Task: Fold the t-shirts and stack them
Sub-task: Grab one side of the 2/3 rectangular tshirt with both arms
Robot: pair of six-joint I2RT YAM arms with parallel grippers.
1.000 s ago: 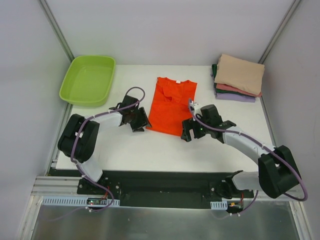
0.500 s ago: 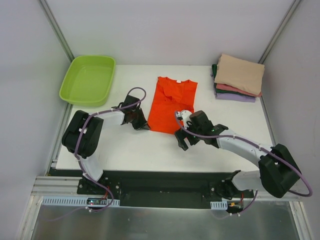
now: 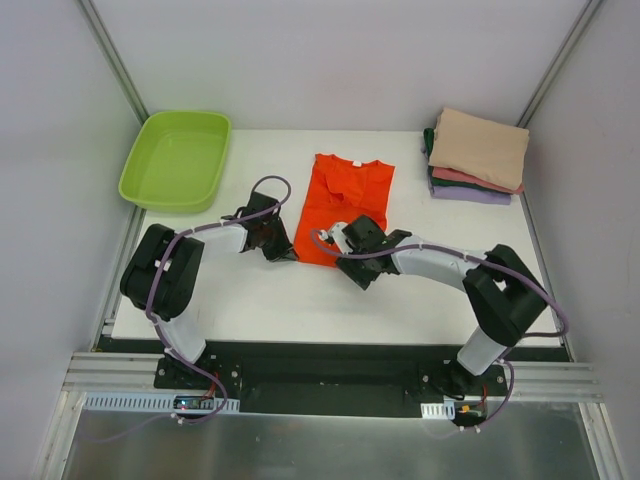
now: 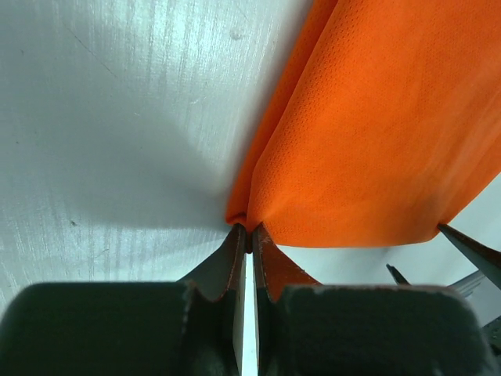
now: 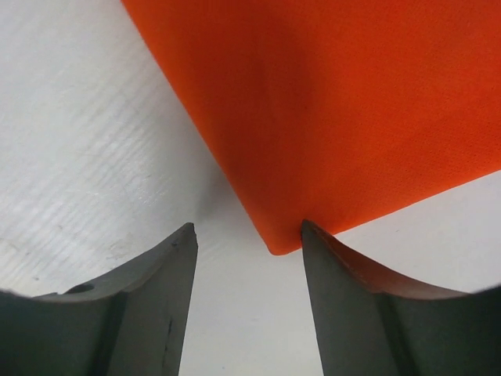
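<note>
- The orange shirt (image 3: pixel 345 205) lies flat near the middle of the table (image 3: pixel 300 300), neck toward the far edge and hem toward the near edge.
- It looks already folded in from the sides, a long narrow shape with the round neck showing at the far end.
- The left gripper (image 3: pixel 285 252) sits low at the shirt's near-left corner.
- In the left wrist view the left gripper (image 4: pixel 247 235) is pinched tight on that corner of the orange shirt (image 4: pixel 376 133). The fingers (image 4: pixel 227 266) are pressed together with cloth between them, and the fabric is puckered into a fold right at the tips.
- The right gripper (image 3: pixel 356 268) is down at the near-right corner of the hem, its arm reaching in from the right side of the table.
- In the right wrist view the right gripper (image 5: pixel 246 235) has its fingers (image 5: pixel 156 298) spread apart. The corner of the orange shirt (image 5: pixel 337 110) pokes into the gap just beside the right-hand tip, and nothing is gripped.
- A stack (image 3: pixel 478 150) of folded shirts sits at the far-right corner, tan on top, with pink, purple and dark green edges showing beneath.
- A lime-green tub (image 3: pixel 177 158) sits at the far-left corner, well apart from the shirts.
</note>
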